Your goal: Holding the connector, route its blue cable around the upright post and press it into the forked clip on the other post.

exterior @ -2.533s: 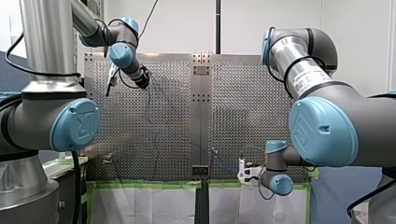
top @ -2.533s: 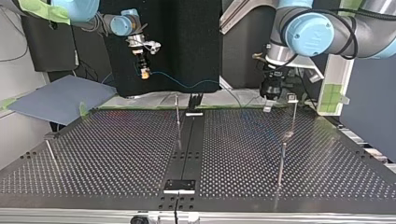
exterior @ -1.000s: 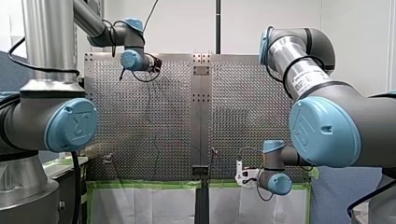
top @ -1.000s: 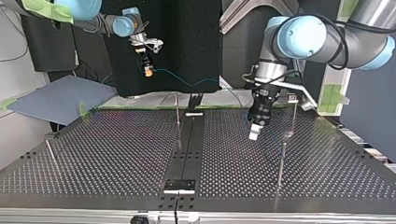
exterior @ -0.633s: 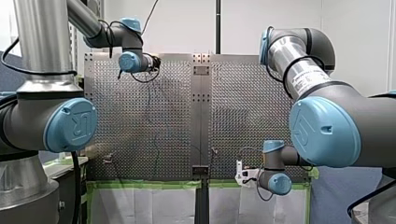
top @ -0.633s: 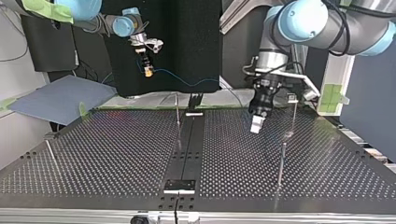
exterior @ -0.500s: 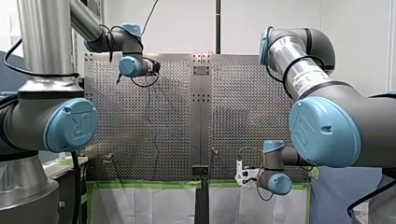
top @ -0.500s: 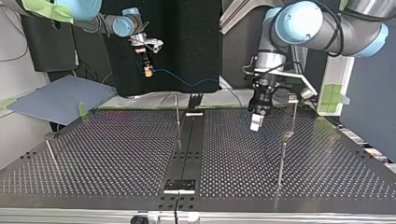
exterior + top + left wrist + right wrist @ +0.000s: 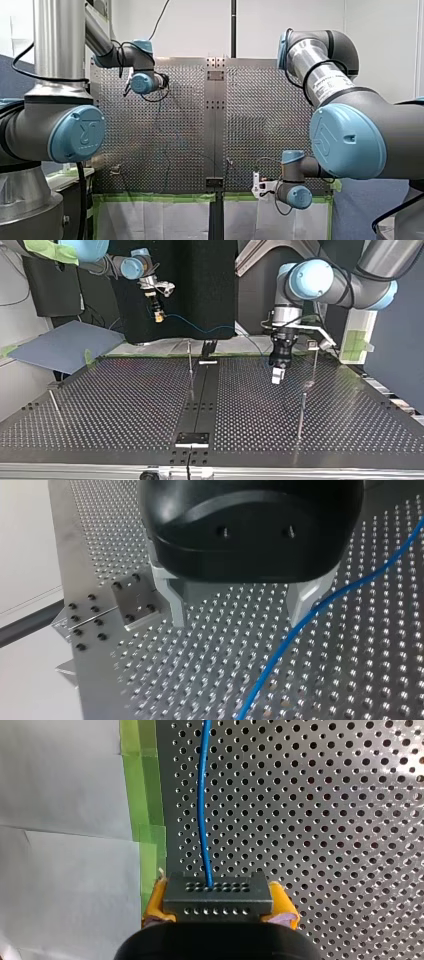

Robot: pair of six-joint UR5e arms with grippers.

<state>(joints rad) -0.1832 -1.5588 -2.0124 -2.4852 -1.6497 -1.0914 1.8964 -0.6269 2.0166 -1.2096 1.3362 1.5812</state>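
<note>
Connector (image 9: 218,891) clamped in my right gripper (image 9: 219,904), my left gripper (image 9: 239,613) pointing down, jaws apart

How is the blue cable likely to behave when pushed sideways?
Probably floppy: the blue cable bends loosely away from the connector and droops in the top view. Likely light, being thin. It might slide off my left gripper, whose fingers stand apart beside it.

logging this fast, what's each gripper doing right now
My left gripper: open, holding nothing.
My right gripper: shut on the connector.
</note>
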